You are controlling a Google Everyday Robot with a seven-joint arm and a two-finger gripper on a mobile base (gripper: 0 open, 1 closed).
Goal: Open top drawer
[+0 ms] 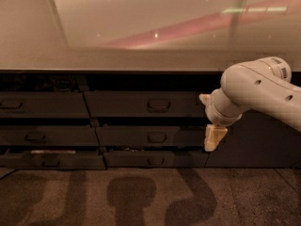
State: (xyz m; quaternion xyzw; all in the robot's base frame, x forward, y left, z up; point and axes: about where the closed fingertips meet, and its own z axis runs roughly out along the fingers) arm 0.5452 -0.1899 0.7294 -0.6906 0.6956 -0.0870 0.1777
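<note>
The pale countertop (141, 60) is spanning the full width above the drawer bank, its front lip overhanging the upper row; a gripper climbing too high on the approach is risking a knock against that lip. The white arm (263, 86) is reaching in from the right, its bulk sitting in front of the cabinet's right end; sweeping left with the forearm low is risking a scrape along the dark fronts.

The top drawer (122, 105) is lying in the upper row, centre, just under the counter, and is looking shut; the upper left drawer (42, 105) beside it is carrying the same kind of pull, so an overshoot to the left is inviting a grab on the wrong front. The middle drawer (122, 136) and bottom drawer (141, 158) are sitting directly below with matching pulls.

The gripper (214, 136) is hanging at the middle row's height, just off the right end of those fronts, below and well right of the target's handle (158, 105); a straight move left is likely catching the middle pull instead. The gripper is spread wide open; arriving closed is risking a bump on the handle rather than a hold, and a shallow hook is risking a slip during the pull.
</note>
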